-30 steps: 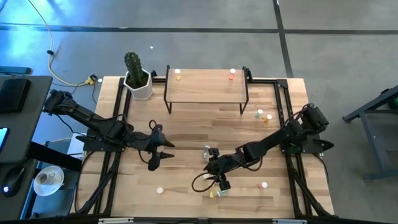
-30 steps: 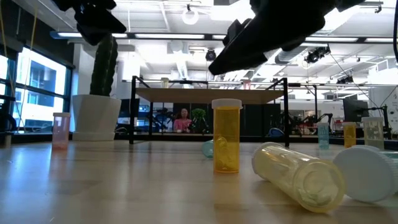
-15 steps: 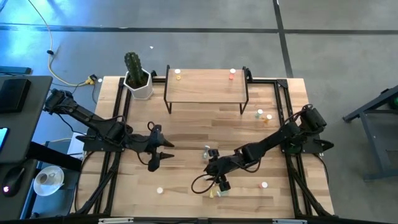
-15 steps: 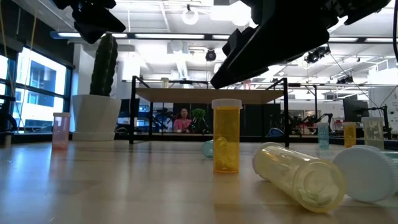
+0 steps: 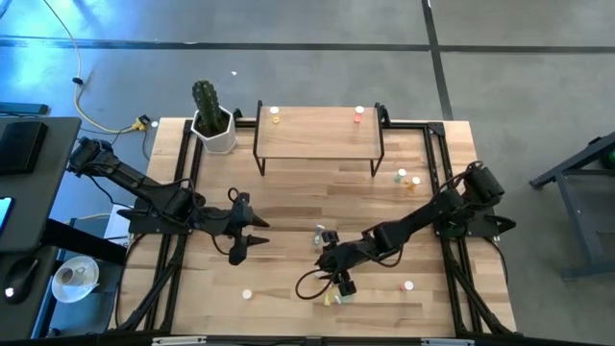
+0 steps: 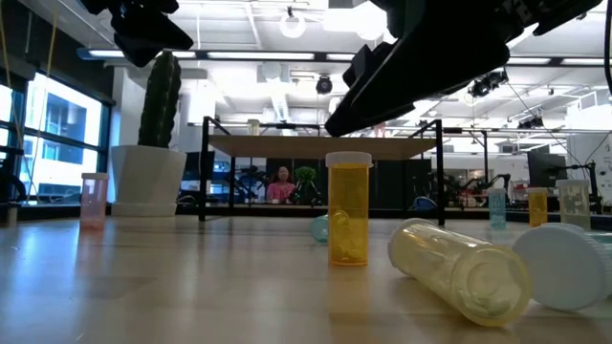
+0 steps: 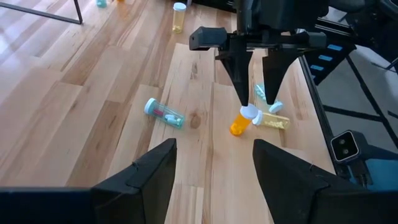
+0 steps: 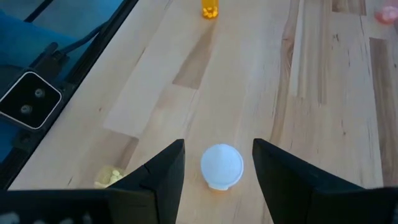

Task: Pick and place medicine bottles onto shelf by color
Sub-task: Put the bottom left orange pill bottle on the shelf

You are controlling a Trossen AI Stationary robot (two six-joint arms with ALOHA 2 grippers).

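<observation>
An orange bottle with a white cap (image 8: pixel 222 166) stands upright on the tabletop; it also shows in the low view (image 6: pixel 347 222) and the left wrist view (image 7: pixel 239 124). My right gripper (image 8: pixel 219 144) is open just above it, pointing down, one finger on each side of the cap without touching; in the high view (image 5: pixel 333 269) it hides the bottle. My left gripper (image 5: pixel 259 231) is open and empty over the table's left half. The shelf (image 5: pixel 317 135) stands at the far edge with a yellow bottle (image 5: pixel 275 114) and a red one (image 5: pixel 358 113) on it.
A pale yellow bottle (image 6: pixel 459 268) lies on its side beside the orange one, and a teal bottle (image 7: pixel 165 114) lies a little farther off. Other bottles stand at the right (image 5: pixel 407 178), near right (image 5: pixel 407 285) and near left (image 5: pixel 247 294). A potted cactus (image 5: pixel 211 115) stands far left.
My right gripper has come down a little toward the orange bottle, still open. The bottle has not moved.
</observation>
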